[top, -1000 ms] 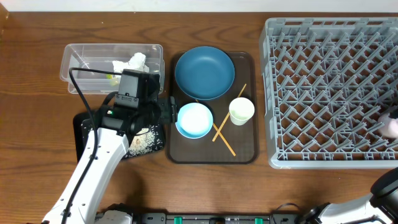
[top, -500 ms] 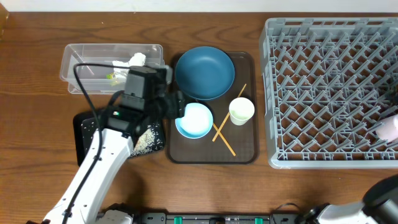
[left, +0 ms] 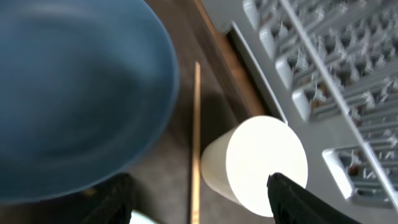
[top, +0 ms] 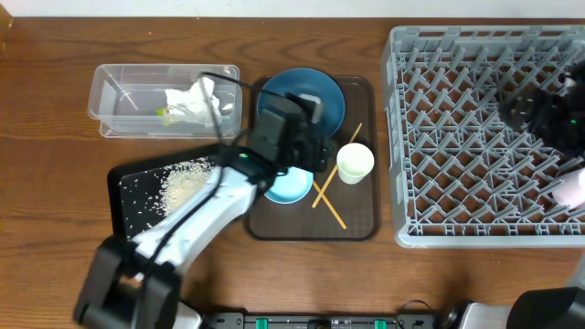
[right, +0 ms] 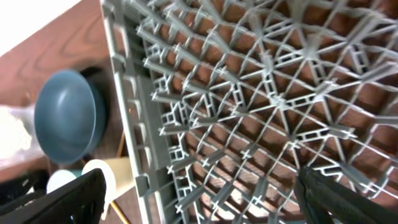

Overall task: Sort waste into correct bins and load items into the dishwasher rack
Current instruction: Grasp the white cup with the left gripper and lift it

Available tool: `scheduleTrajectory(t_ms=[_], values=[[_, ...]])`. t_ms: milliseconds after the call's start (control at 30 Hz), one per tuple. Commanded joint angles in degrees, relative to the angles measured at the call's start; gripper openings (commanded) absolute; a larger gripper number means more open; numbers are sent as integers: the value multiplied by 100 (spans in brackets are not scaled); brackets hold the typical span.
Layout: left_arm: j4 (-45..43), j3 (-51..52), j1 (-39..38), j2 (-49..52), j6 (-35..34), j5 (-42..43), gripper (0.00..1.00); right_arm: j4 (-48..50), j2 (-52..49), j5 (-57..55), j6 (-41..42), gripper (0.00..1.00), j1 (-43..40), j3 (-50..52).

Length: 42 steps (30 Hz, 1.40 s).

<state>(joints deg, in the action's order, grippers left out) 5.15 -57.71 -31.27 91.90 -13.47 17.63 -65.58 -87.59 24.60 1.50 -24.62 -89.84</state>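
Grey plastic pegged rack (top: 457, 137) is sitting at the desk's right edge, right gripper (right: 199, 202) hanging open above it. Left gripper (left: 202, 199) is moving open toward the small pale-green cup (left: 261, 165).

No text, label, brand, number or sign could be read on anything in these views.

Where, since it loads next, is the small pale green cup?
Overhead, the small pale green cup sits on the dark brown tray, right of the pale-blue bowl.
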Motion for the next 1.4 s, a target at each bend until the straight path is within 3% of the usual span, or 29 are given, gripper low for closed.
scheduleTrajectory(t_ms=[0, 167, 267, 333, 600, 933, 1100, 1367], values=[[-243, -55, -243, 407, 33, -22, 71, -9, 7, -310, -162, 96, 216, -35], [-483, -55, -485, 944, 33, -24, 69, -22, 7, -341, -160, 96, 295, -35], [-363, -55, -529, 1113, 26, -22, 54, -44, 7, -343, -160, 97, 295, -35], [-249, -55, -531, 1130, 9, -17, 38, -46, 7, -354, -160, 97, 295, -35], [-221, -55, -529, 992, -24, -15, 6, -79, 4, -365, -212, 99, 295, -31], [376, -55, 46, -365, -949, 2, 6, -479, 4, -295, -634, 99, 297, 66], [592, -55, 839, -581, -1209, 1860, 6, -490, 4, 695, -1169, 99, 350, 474], [181, -55, 1663, -208, -1102, 4927, 6, -369, 4, 2905, -2844, 99, 1049, 1615]])
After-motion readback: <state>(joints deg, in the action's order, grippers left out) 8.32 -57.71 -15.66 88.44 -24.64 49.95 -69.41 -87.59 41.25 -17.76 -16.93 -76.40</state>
